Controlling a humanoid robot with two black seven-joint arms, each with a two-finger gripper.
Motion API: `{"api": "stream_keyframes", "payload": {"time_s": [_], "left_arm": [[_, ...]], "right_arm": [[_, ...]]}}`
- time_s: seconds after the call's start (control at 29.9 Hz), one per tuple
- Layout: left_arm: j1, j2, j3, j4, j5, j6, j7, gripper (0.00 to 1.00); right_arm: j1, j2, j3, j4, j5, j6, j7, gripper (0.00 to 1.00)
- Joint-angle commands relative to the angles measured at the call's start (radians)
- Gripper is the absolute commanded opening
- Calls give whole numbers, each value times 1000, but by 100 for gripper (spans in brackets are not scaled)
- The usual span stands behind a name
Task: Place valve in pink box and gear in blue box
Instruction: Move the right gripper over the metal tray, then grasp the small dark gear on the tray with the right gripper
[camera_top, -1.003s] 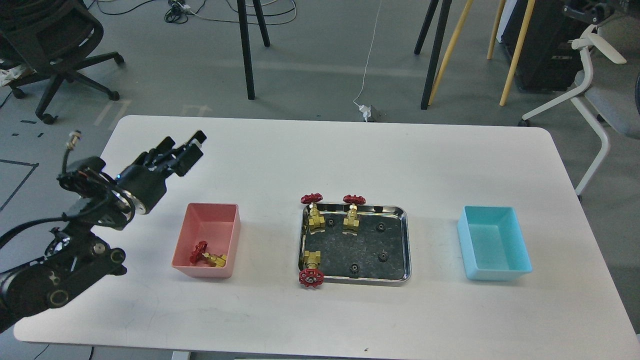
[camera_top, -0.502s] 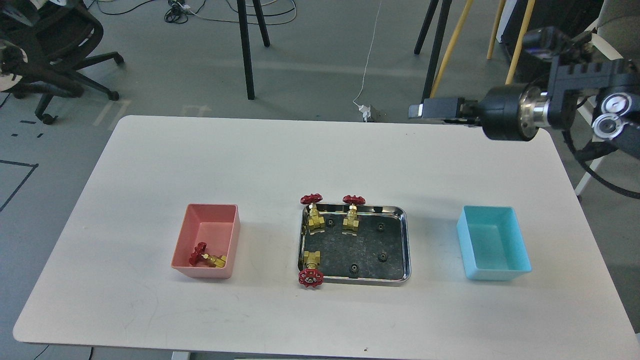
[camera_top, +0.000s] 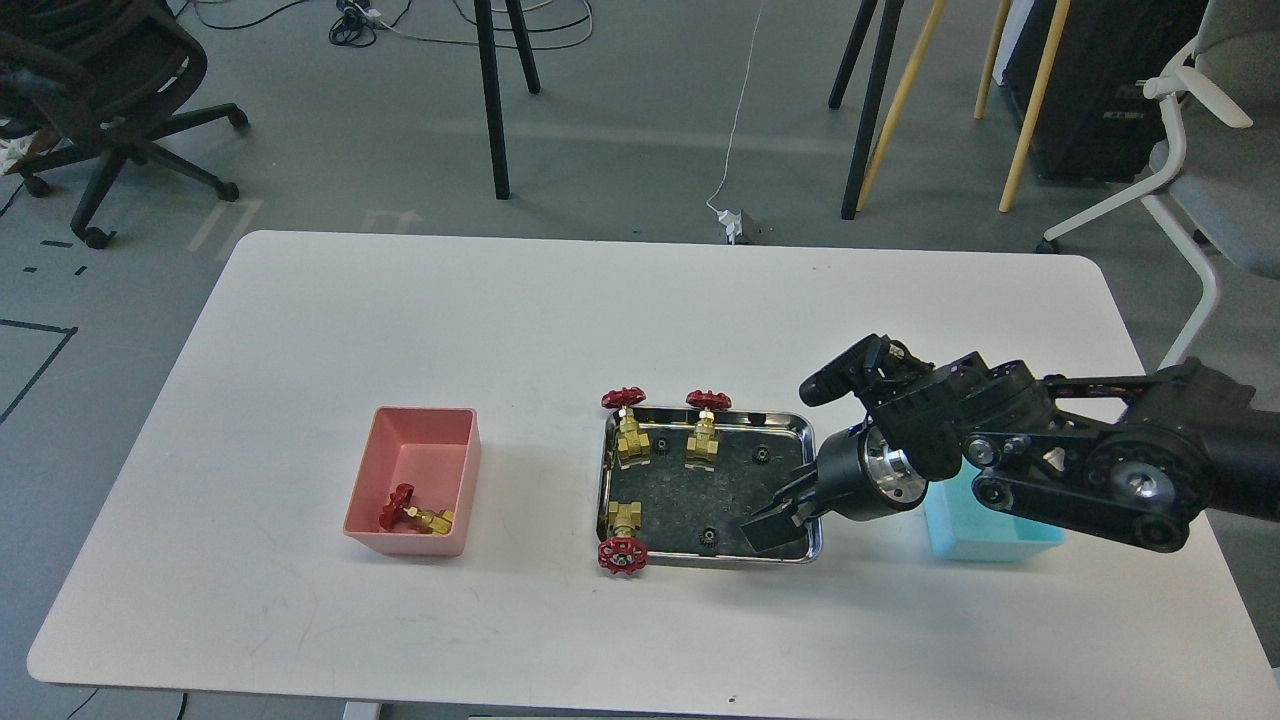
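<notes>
Gears (camera_top: 707, 539) lie loose in the steel tray (camera_top: 812, 440), and the right pincer (camera_top: 770, 525) now hangs over that tray's near right corner; half a second ago the same arm was high over the far right edge of the tabletop (camera_top: 560, 310), and a second ago only a bit of it was in view, along with the left arm, which has since gone out of sight. The pincer points down and leftward, seen dark and nearly end-on, so I cannot tell how far its fingers are parted or whether they touch anything. Just left of it sits the nearest gear, with two more (camera_top: 760, 455) beyond it toward the tray's far side. Farther left in the tray stand three valves (camera_top: 624, 535), their red handwheels at or over the rim. Behind the pincer, the arm covers most of the blue box (camera_top: 990, 540). Well off to its left, the pink box (camera_top: 395, 470) holds one valve (camera_top: 412, 515), as before.
</notes>
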Motion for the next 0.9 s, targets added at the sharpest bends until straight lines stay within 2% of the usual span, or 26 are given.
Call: {"api": "stream_keyframes", "payload": {"time_s": [0.0,0.2,0.33,0.53,0.87], "left_arm": [[-2,2,-2,0,0,3,-1,97],[-7,3,-2,0,0,12,-1,97],[-9,3,-2,0,0,18,-1,97],[-27,25,-2,0,0,20,0,97],[-29,29,-2,0,2,20,0,97]], "right_arm": [[-24,52,3,-89,-34,0,3,99],[-29,101,0,-168,-55,0,50,94],[-35,106,-2,-185,-115,0,90,85],[-46,112,-5,-212,-167,0,93,77],[-43,164,-5,-272,-222,0,93,74]]}}
